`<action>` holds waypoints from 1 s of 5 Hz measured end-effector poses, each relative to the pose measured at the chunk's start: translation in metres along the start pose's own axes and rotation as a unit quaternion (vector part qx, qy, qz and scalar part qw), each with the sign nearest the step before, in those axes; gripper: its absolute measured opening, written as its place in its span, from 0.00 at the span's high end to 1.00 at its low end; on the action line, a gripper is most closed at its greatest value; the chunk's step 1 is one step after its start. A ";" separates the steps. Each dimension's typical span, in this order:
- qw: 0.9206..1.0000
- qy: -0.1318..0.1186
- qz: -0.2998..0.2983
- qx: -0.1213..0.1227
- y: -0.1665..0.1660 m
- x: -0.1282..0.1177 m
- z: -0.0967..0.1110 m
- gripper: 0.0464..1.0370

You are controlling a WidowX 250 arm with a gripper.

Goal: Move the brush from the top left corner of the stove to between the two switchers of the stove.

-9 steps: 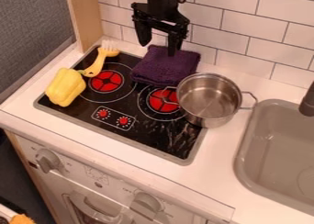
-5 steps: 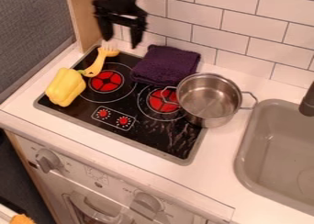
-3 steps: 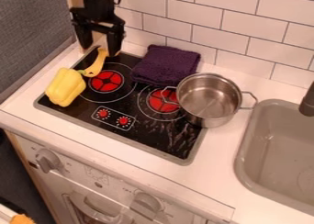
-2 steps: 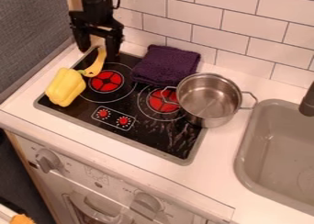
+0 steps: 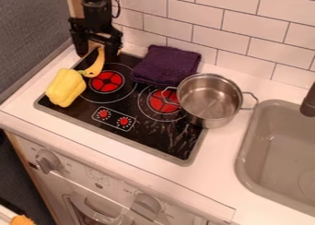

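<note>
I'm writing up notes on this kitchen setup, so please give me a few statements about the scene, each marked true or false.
1. The gripper is at the upper left of the stove, at one end of the brush. True.
2. The brush lies between the two switches. False: it lies toward the stove's top left corner.
3. The yellow pepper is on the left part of the stove. True.
4. The purple cloth is inside the pot. False: it lies folded behind the pot, toward the wall.
5. The pot has a lid on. False: its top is open.
</note>
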State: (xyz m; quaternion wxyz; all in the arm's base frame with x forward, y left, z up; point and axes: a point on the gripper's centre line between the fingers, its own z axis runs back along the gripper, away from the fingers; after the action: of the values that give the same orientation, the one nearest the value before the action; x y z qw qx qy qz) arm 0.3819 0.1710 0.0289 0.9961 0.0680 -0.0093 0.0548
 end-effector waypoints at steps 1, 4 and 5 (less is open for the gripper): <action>1.000 0.010 0.002 0.004 0.003 0.002 -0.006 0.09; 1.000 0.007 0.006 -0.007 -0.002 0.002 -0.009 0.79; 0.999 -0.005 0.017 -0.034 -0.005 0.007 -0.005 0.79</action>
State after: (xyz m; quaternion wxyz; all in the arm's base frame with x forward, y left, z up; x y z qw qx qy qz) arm 0.3896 0.1672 0.0237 0.9967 0.0344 -0.0174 0.0710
